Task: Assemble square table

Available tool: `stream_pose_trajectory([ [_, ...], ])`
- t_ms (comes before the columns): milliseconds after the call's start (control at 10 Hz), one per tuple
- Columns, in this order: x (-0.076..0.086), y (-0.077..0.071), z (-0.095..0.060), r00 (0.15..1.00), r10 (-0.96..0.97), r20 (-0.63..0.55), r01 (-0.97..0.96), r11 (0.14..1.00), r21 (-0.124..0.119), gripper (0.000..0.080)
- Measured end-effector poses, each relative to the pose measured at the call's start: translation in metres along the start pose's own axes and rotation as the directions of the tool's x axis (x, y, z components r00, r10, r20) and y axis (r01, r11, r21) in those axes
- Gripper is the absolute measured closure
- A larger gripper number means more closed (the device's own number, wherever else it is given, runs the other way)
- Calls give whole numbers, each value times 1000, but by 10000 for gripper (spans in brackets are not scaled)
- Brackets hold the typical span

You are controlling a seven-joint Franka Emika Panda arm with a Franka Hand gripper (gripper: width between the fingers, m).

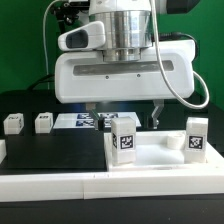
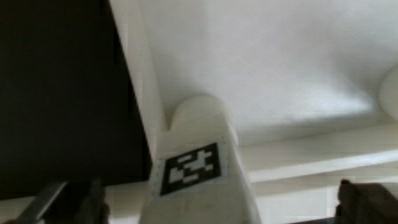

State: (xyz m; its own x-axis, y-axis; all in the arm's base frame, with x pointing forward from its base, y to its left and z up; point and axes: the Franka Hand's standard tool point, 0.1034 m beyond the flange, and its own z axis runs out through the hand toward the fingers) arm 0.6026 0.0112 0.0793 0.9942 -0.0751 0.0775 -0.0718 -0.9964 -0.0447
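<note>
Wrist view shows me only the dark tips of the gripper [image 2: 214, 203], with its fingers [image 2: 57, 203] cropped at the frame edge. A rounded white shape [image 2: 388, 100] is cut off there too, so I cannot name it. On the exterior view the arm's broad white body blocks the far middle of the table [image 1: 50, 162]. I make out both dark fingers [image 1: 157, 116] clearly under the hand.

The gripper [image 1: 126, 112] is spread wide. The tagged leg [image 2: 192, 150] stands upright between the tips and, as far as I can tell, touches neither.

Toward the table's edge at the exterior view's left, the outer loose leg [image 1: 12, 124] and the inner loose leg [image 1: 43, 122] sit near each other, well apart from the slab. A long white border bar [image 1: 60, 187] runs along the near edge.

The square tabletop [image 1: 158, 157] lies in the near corner at the exterior view's right, just behind that bar, with its raised rim [image 2: 311, 150] showing in the wrist view. Inside it stand two legs, both upright with their tags facing the exterior camera. The tagged leg [image 1: 125, 140] is on the slab's side toward the exterior view's left, and the second leg [image 1: 196, 138] is on the opposite side.
</note>
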Motion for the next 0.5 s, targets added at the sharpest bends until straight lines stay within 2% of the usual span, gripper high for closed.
stream_pose_trajectory([
  [100, 0, 1, 0, 998, -68, -1, 68, 998, -1, 151],
  [300, 0, 1, 0, 996, -86, 0, 86, 996, -1, 165],
  [500, 0, 3, 0, 996, -85, -1, 85, 996, -2, 513],
])
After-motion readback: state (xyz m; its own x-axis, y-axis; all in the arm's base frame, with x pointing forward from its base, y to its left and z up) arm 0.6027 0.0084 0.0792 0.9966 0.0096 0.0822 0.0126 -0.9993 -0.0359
